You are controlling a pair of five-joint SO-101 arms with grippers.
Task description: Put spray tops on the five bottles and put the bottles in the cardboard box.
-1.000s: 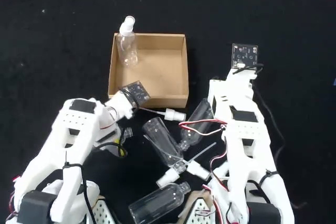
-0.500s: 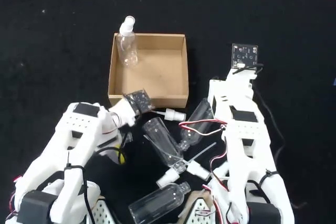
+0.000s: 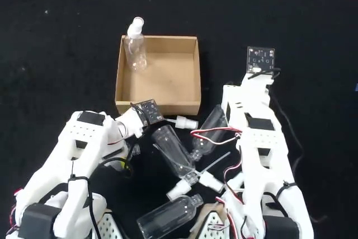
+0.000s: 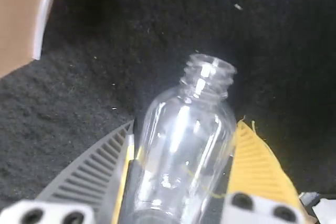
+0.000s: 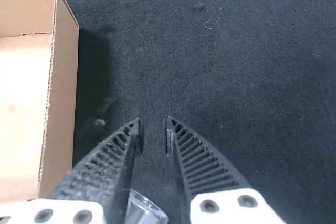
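Left end effector [image 4: 186,129] closing around an uncapped bottle [image 4: 184,150], its base cut off at frame edge, right end effector [image 5: 154,129] barely parted and empty at 3 o'clock of the cardboard box [image 3: 118,76], capped bottle [image 3: 135,48] upright in the 11 o'clock corner, loose bottles [image 3: 173,149] partly behind right arm [image 3: 263,155].

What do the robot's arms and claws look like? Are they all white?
Mostly! The left arm and the right arm are chunky white blocks with red and white wires and black ties. Each wrist carries a little black square board. The left claw has one grey ribbed finger and one yellow one. The right claw has dark ribbed fingers on white bases.
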